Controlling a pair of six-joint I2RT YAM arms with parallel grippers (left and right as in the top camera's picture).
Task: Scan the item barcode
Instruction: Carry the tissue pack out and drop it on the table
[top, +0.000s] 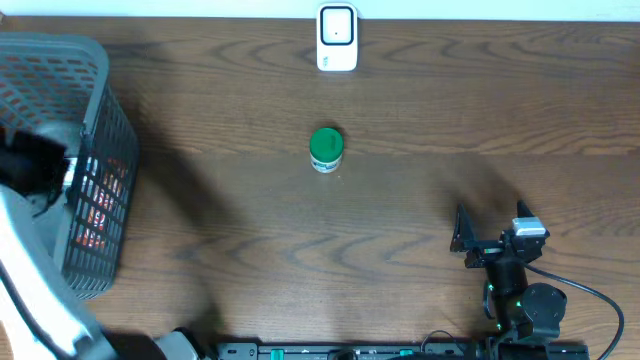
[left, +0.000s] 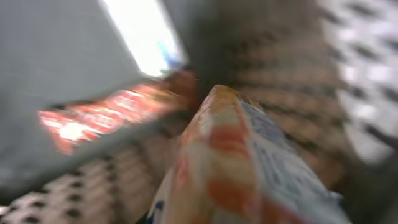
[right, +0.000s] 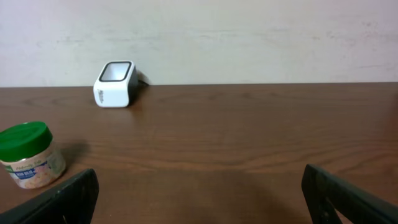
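My left arm (top: 35, 162) rises over the grey mesh basket (top: 100, 90) at the table's left end. The left wrist view is blurred; an orange and white packet (left: 236, 162) fills its lower middle, right at the jaws, and the gripper is shut on it. Its fingers do not show. The white barcode scanner (top: 337, 38) stands at the far edge of the table, also in the right wrist view as the scanner (right: 115, 83). My right gripper (top: 468, 238) rests open at the front right, nothing between its fingers (right: 68, 199).
A jar with a green lid (top: 326, 149) stands mid-table, left of the right gripper (right: 199, 205) as the jar (right: 28, 155). Red packets (top: 98, 205) lie in the basket; another red packet (left: 106, 118) lies below the held one. Basket walls are below the left gripper.
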